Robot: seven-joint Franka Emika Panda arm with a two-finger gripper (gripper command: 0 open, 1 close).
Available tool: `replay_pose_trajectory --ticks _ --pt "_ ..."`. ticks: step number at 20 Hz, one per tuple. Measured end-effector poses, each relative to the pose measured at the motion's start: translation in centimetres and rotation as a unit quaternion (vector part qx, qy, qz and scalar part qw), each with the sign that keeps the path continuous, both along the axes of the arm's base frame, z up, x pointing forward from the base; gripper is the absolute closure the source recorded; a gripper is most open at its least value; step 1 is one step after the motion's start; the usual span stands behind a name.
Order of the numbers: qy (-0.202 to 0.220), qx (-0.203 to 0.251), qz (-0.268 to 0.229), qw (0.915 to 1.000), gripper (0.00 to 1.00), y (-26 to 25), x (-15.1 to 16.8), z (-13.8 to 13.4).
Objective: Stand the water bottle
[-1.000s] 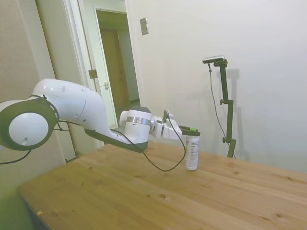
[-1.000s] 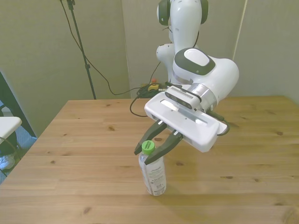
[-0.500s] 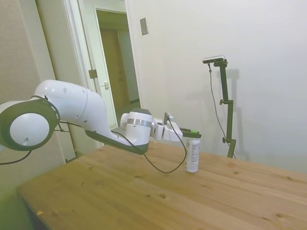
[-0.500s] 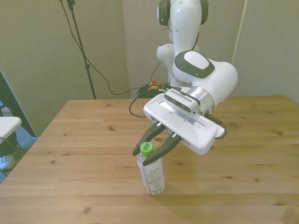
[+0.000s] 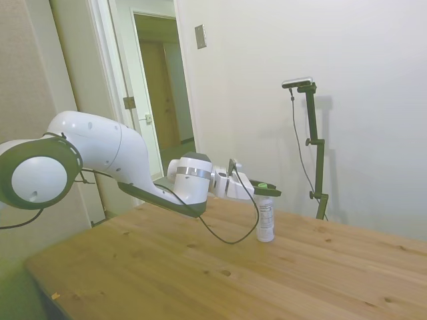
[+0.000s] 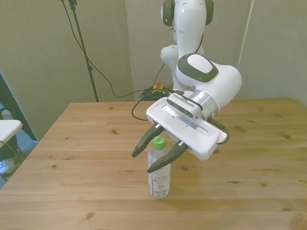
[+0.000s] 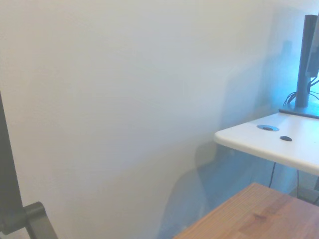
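Observation:
The water bottle (image 6: 159,173) stands upright on the wooden table (image 6: 86,143), clear plastic with a green cap and a white printed label. In the side view the water bottle (image 5: 265,219) also stands on its base. My gripper (image 6: 152,159) is open, its dark fingers spread to either side of the bottle's neck and cap without touching them. In the side view my gripper (image 5: 269,192) reaches level with the cap. The wrist view shows only a wall and a table corner, not the bottle.
A white side table (image 7: 279,144) stands beyond the wooden table's edge. A black cable (image 5: 230,235) loops down from the wrist onto the table (image 5: 200,280). An open doorway (image 5: 163,87) lies behind the arm.
The fingers were closed on the bottle's neck just under the cap; they have now spread apart and released it. The bottle stays upright on the table.

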State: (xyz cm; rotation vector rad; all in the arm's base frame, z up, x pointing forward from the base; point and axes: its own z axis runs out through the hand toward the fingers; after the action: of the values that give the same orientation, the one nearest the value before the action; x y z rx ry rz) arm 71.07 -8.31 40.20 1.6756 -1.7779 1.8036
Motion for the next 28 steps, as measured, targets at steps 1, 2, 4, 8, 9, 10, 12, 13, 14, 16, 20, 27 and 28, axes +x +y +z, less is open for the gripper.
replay_pose_trajectory --ticks 1,2,4,8,9,10,12,13,14,16,20,27,28 --pt "-0.001 0.0 0.0 1.0 0.0 0.0 0.0 0.1" --pt "-0.001 0.002 0.0 1.0 0.0 0.1 -0.2 0.3" --pt "0.0 0.014 -0.004 0.9999 0.0 0.3 -0.6 0.9" --pt "0.032 0.064 -0.001 0.9975 0.0 1.5 -2.3 4.1" --pt "0.042 0.076 0.004 0.9962 0.0 1.7 -2.9 5.2" --pt "0.051 0.087 0.008 0.9949 0.0 1.9 -3.6 6.4" --pt "0.075 0.107 0.018 0.9912 0.0 2.0 -5.3 8.9" --pt "0.09 0.116 0.025 0.9889 0.0 2.1 -6.2 9.9" --pt "0.104 0.126 0.034 0.9859 0.0 2.1 -7.3 10.7" --pt "0.138 0.15 0.054 0.9776 0.0 2.2 -9.3 11.4" --pt "0.205 0.198 0.096 0.9537 0.0 2.9 -13.0 12.0" --pt "0.346 0.263 0.169 0.8844 0.0 4.3 -19.3 13.6" --pt "0.364 0.268 0.184 0.873 0.0 4.4 -20.3 13.5"
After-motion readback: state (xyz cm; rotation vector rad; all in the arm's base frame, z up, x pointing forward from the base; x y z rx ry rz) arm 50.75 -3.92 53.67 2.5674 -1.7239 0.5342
